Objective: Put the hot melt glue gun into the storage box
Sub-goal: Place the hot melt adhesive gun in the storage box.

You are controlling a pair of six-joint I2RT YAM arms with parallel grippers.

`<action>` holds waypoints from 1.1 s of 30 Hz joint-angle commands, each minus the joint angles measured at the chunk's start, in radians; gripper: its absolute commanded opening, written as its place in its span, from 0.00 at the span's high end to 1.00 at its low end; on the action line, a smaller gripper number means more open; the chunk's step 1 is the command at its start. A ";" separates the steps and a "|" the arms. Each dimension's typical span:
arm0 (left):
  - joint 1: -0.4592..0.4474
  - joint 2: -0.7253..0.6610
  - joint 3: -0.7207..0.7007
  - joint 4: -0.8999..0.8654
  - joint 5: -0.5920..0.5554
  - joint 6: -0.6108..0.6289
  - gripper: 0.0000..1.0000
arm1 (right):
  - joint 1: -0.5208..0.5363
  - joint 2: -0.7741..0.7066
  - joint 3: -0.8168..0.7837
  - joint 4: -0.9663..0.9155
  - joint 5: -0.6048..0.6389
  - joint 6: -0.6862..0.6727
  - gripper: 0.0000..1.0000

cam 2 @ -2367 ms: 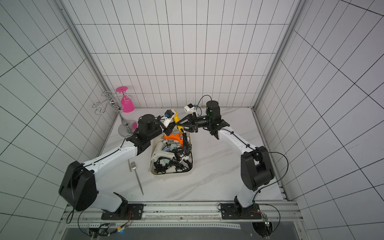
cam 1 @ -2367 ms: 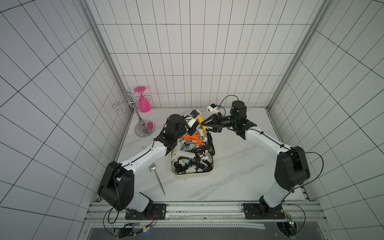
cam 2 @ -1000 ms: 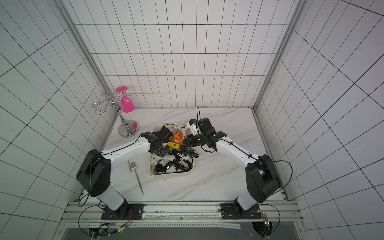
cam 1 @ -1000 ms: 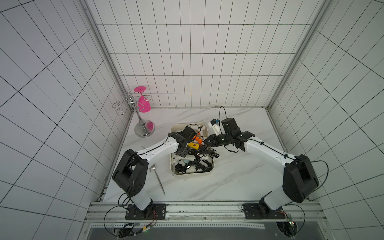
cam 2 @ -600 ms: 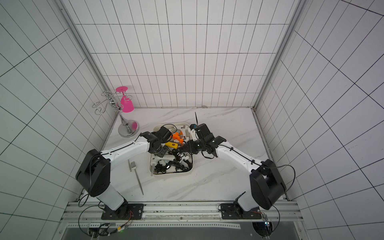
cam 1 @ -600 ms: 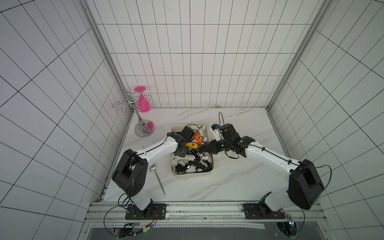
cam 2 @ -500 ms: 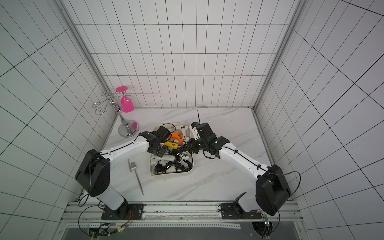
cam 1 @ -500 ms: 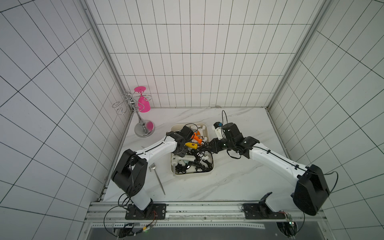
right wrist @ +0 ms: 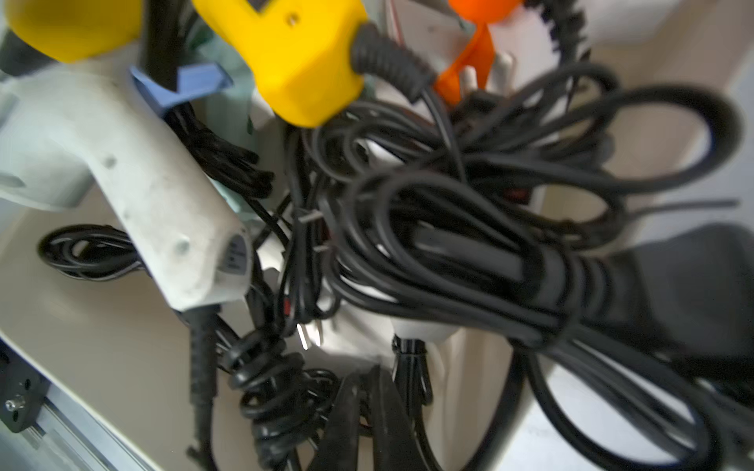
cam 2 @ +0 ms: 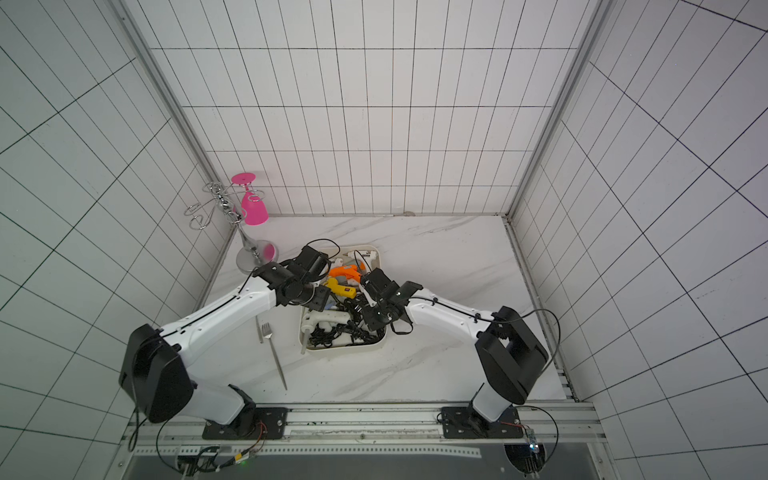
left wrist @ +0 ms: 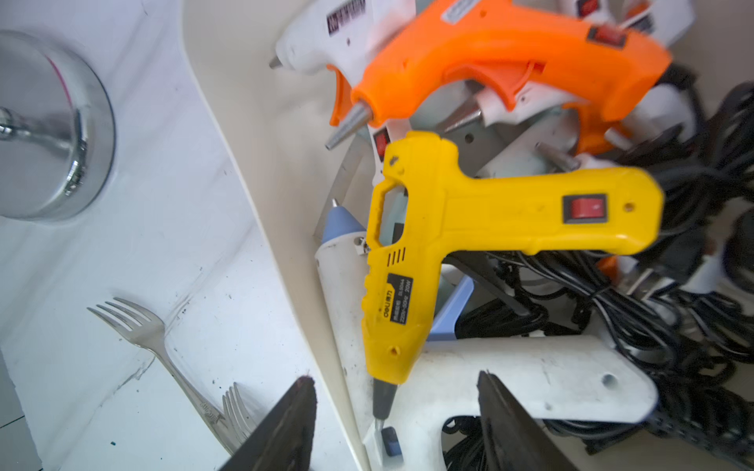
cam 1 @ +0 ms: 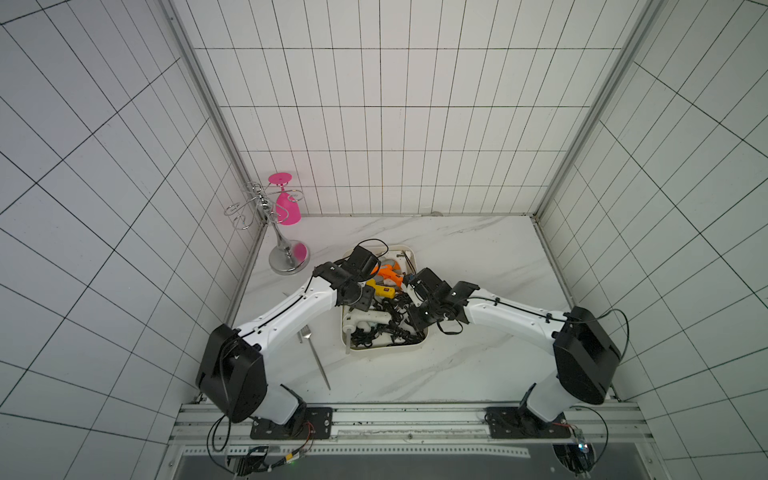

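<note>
On your table (cam 1: 490, 257), the cream storage box (cam 1: 384, 350) holds a tangle of black cords (right wrist: 469, 265) and a large white glue gun (left wrist: 530, 383). The yellow hot melt glue gun (left wrist: 469, 212) lies inside the box atop the pile, just beside the orange glue gun (left wrist: 489, 61). Your left gripper (left wrist: 395, 377) stands wide and empty, the yellow gun's nozzle showing between its fingers (left wrist: 285, 428); your right gripper (right wrist: 365, 391) is pinched together over the cords.

White arm links (cam 1: 291, 309), black joints (cam 1: 586, 357), thin black cables (cam 1: 519, 308).
</note>
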 commanded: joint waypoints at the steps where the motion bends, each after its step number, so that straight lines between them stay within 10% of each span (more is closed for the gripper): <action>1: 0.035 -0.044 0.039 0.069 0.039 0.004 0.35 | 0.022 -0.024 0.070 -0.028 0.071 0.023 0.89; 17: 0.127 0.070 -0.109 0.268 0.196 -0.027 0.33 | -0.085 0.081 0.141 -0.046 0.184 -0.085 0.91; 33: 0.123 0.097 -0.236 0.349 0.172 -0.131 0.34 | 0.123 0.256 0.289 -0.292 0.088 0.101 0.95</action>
